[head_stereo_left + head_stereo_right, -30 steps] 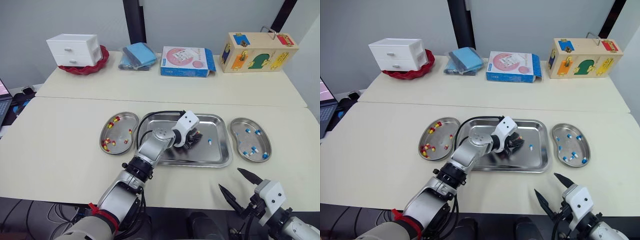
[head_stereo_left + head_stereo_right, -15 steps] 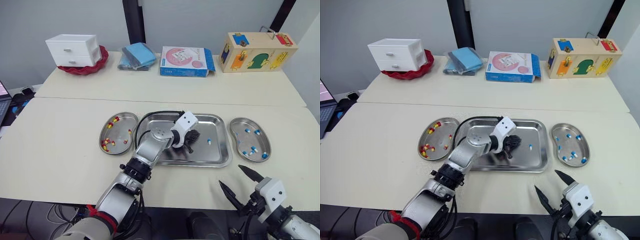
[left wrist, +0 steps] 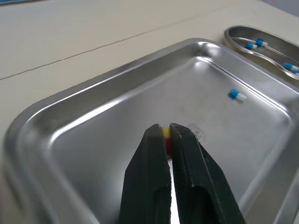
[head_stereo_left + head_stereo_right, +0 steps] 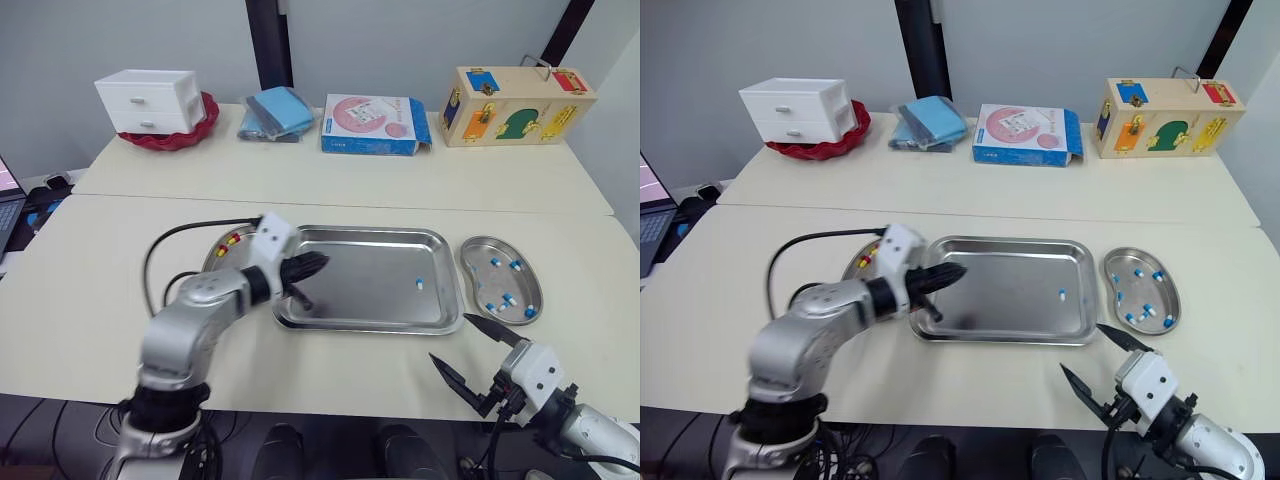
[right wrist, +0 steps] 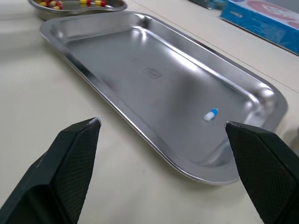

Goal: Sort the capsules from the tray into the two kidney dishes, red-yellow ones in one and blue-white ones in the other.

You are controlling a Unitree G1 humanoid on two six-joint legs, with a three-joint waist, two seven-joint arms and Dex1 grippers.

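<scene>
1. The left gripper [image 4: 312, 266] is pinched shut on a red-yellow capsule [image 3: 165, 134]. The left wrist view shows the capsule's yellow and red wedged between the two fingertips. In the head views those fingers read as a dark bundle and the capsule is too small to make out.
2. That gripper hangs over the left end of the tray [image 4: 370, 285], just inside its left rim.
3. One blue-white capsule [image 4: 419, 284] lies loose on the tray, toward its right end.
4. The left kidney dish [image 5: 79, 5] touches the tray's left rim. The right wrist view shows red-yellow capsules in it; in the head views the left arm covers most of the dish, so I cannot count them.
5. The right kidney dish [image 4: 522, 284] sits just beside the tray's right rim and holds at least five blue-white capsules.
6. The right gripper [image 4: 472, 355] is spread wide and holds nothing. It hovers over the worktop, in front of the tray's right front corner.
</scene>
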